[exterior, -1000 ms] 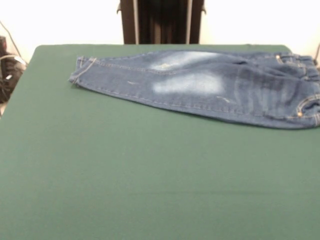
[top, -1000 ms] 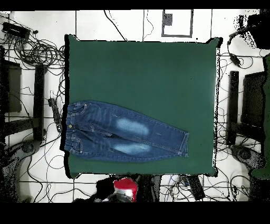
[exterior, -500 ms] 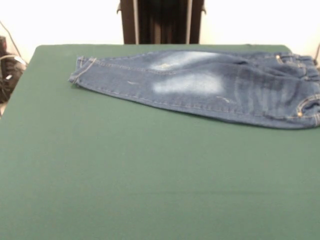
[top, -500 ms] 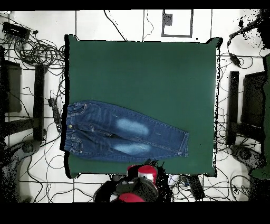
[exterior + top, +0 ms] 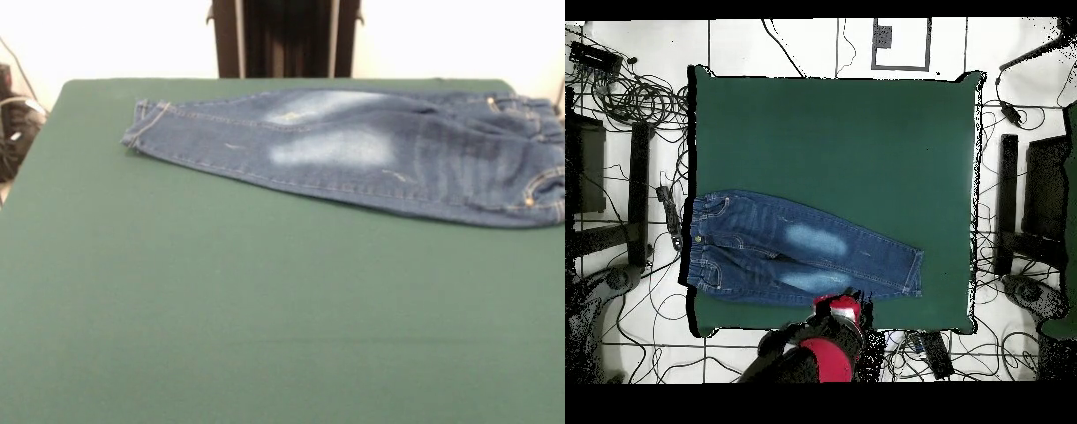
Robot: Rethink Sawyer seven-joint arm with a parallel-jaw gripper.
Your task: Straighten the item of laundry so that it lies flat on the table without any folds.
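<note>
Currently denim jeans (image 5: 371, 150) spread along table (image 5: 265, 309) edge nearest robot base, waistband at one table side, legs side by side, hems toward the opposite side. Red-black arm (image 5: 827, 345) seen overhead at jeans' lower edge. Gripper state cannot be told.

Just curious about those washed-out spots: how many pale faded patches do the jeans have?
2, both mid-leg on the jeans: one patch on the leg farther from the robot, the other patch on the nearer leg.
</note>
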